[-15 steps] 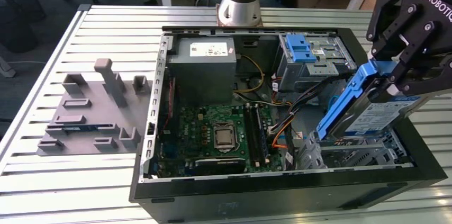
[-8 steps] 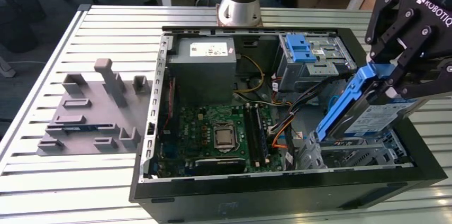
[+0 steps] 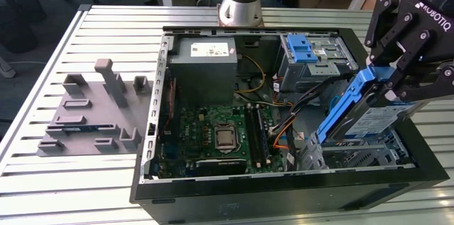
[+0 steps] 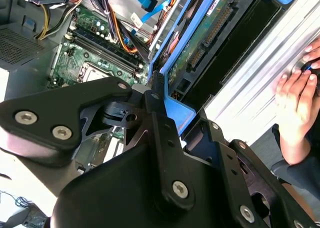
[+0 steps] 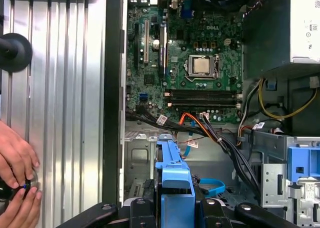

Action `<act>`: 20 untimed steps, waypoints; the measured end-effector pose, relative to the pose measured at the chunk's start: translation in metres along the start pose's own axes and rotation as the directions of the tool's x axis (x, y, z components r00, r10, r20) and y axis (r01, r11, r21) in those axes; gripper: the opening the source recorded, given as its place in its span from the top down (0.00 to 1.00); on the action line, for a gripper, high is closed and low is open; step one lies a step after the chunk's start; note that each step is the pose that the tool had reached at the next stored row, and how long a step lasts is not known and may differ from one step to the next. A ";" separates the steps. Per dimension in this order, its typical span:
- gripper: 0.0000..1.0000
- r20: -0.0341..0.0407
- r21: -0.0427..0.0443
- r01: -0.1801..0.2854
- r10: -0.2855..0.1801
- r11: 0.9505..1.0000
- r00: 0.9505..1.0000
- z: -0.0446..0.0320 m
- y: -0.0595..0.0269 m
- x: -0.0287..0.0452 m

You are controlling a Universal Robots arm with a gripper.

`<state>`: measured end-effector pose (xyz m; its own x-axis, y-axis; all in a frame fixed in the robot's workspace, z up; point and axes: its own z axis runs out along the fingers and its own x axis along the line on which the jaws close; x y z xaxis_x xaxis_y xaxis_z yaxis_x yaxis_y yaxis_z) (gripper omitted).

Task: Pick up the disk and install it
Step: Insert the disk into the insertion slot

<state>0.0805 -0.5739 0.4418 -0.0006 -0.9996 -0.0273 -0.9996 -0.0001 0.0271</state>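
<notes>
While a grey moulded fixture (image 3: 92,113) sits on the slatted worktop (image 3: 42,182) at the exterior view's left, the open computer case (image 3: 284,196) lies beside it with its motherboard (image 3: 220,134) exposed. Further right, the pincer (image 3: 397,78) is clamped on the blue rails of the disk (image 3: 376,121). The disk hangs tilted over the drive bay (image 3: 354,153) in the case's near right corner; whether its lower edge touches the bay I cannot quite tell. At this tilt a rail corner could jam on the bay's metal lip or pinch the cables (image 3: 284,126) just beside it. A person's hands (image 5: 17,163) rest on the worktop near the case, within reach of a slip.
</notes>
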 end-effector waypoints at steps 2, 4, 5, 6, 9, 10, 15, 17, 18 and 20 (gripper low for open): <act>0.64 0.000 0.000 0.000 0.000 1.000 1.000 0.0010 -0.0001 0.0000; 0.64 0.000 0.000 -0.001 0.001 1.000 1.000 0.0022 -0.0005 0.0001; 0.64 0.000 0.000 -0.002 0.002 1.000 1.000 0.0027 -0.0008 0.0002; 0.64 0.000 0.000 -0.003 0.003 1.000 1.000 0.0033 -0.0010 0.0003; 0.64 0.000 0.000 -0.004 0.004 1.000 1.000 0.0050 -0.0013 0.0005; 0.64 0.000 0.000 -0.005 0.005 1.000 1.000 0.0056 -0.0014 0.0005; 0.64 0.000 0.000 -0.012 0.012 1.000 1.000 0.0091 -0.0015 0.0007; 0.64 0.000 0.000 -0.014 0.014 1.000 1.000 0.0106 -0.0015 0.0008; 0.64 0.000 0.000 -0.014 0.014 1.000 1.000 0.0115 -0.0015 0.0009; 0.64 0.000 0.000 -0.014 0.014 1.000 1.000 0.0130 -0.0016 0.0010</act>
<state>0.0817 -0.5745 0.4287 -0.0146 -0.9995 -0.0273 -0.9995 0.0139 0.0271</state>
